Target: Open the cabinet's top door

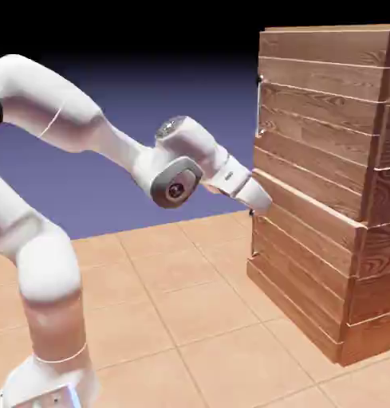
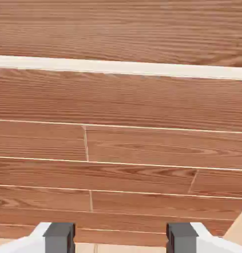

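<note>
The cabinet [image 1: 325, 183] of reddish-brown planks stands at the exterior view's right. Its top door [image 1: 317, 119] fills the upper front, with a slim vertical handle [image 1: 260, 105] at its left edge. My gripper [image 1: 254, 207] is right at the cabinet's front, near the door's lower left corner and well below the handle. In the hand view the two grey fingertips [image 2: 59, 237] stand apart and the gripper [image 2: 120, 239] is open with nothing between them. Wood planks [image 2: 122, 148] fill that view, crossed by a pale ledge [image 2: 122, 67]. The handle does not show there.
A tan tiled floor [image 1: 174, 303] spreads under the arm and in front of the cabinet. The lower plank panel [image 1: 301, 279] lies below the gripper. The arm's elbow [image 1: 175, 182] hangs left of the cabinet.
</note>
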Controlling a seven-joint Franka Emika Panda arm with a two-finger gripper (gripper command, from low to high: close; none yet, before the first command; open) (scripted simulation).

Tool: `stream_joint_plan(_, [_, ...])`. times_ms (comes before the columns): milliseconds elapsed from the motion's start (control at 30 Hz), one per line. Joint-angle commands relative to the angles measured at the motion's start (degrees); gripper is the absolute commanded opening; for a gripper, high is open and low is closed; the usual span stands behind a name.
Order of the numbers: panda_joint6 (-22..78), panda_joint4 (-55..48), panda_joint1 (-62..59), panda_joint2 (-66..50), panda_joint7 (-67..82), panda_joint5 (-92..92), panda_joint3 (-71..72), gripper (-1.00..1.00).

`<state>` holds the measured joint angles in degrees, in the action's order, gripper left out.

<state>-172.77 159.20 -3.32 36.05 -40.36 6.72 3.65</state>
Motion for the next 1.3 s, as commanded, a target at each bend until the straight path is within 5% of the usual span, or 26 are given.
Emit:
stream_joint_plan(0, [0.5,-0.7,-1.5,1.3,0.8,2.5,1.4,0.0])
stream_joint_plan(1267, [17.9,-26.0,-57.9,49.0,30.4,97.2,52.8,0.0])
